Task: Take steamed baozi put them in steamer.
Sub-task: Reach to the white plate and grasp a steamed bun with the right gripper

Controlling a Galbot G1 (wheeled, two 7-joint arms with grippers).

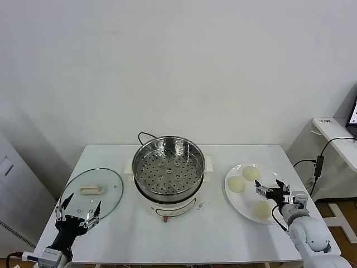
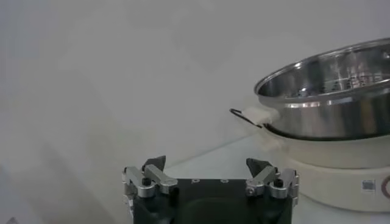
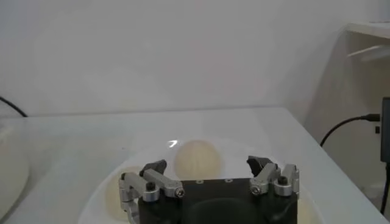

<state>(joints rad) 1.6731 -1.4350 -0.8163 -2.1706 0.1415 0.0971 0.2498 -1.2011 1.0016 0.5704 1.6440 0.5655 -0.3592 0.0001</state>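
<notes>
The shiny steamer [image 1: 169,170] with its perforated bottom stands on a white cooker base at the table's middle, with nothing in it. Four cream baozi [image 1: 236,183] [image 1: 251,173] [image 1: 263,209] lie on a white plate [image 1: 237,200] to the right. My right gripper [image 1: 273,188] hovers open over the plate's right part, holding nothing. In the right wrist view one baozi [image 3: 198,159] lies just beyond the open right gripper [image 3: 207,164], and another [image 3: 116,190] is half hidden beside a finger. My left gripper [image 1: 78,215] waits open near the table's front left, and its wrist view shows the steamer [image 2: 329,97] off to one side.
A round glass lid [image 1: 92,192] with a cream handle lies flat at the left, just beyond the left gripper. A black cord [image 1: 144,135] runs behind the cooker. A white side table [image 1: 334,139] with cables stands past the table's right edge.
</notes>
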